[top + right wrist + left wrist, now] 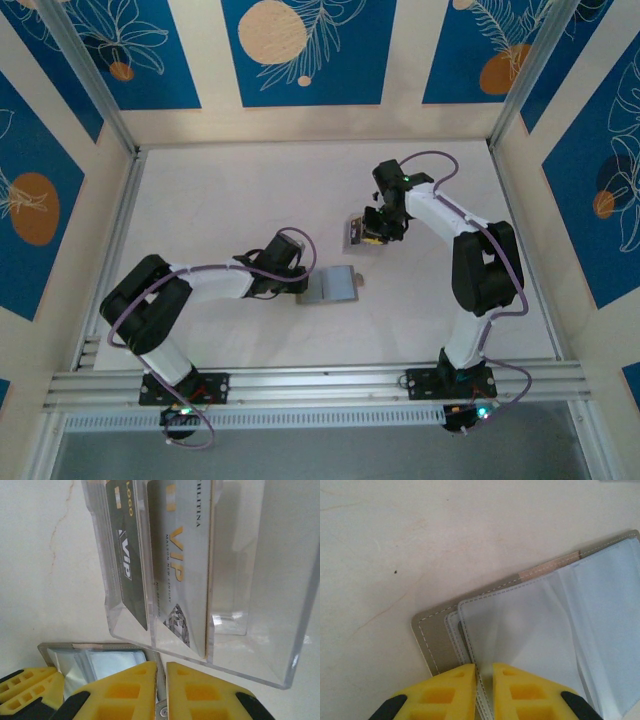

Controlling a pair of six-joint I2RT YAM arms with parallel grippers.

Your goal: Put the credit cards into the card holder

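Grey fabric with pale stitching frames the card holder (432, 630), which lies opened flat on the counter (395, 530) with its clear plastic sleeves overlapping. The left claw (484, 677) is slightly open at the near edge of one clear sleeve (520, 625), not yet pinching it between the yellow pads. Every sleeve that shows looks empty; no card can be seen inside the holder.

Near the holder, on the right arm's side, is a clear acrylic box (260, 605). Two credit cards sit in its slots: a dark green VIP card (125, 565) and a pale silver VIP card (182, 570) beside it. The slot to the right of them is bare. The right claw (160, 666) hangs just short of the box with its pads drawn almost together, and a thin pale strip runs up the narrow gap between them. I take that strip for the edge of the grey holder lying below, though the view is too tight to be sure.

By my reckoning the job is at an early stage. The holder is open but no sleeve is held yet. No card is seen out of the box, and none is stowed. What is left is to fetch the green and silver cards and slide them into the sleeves.
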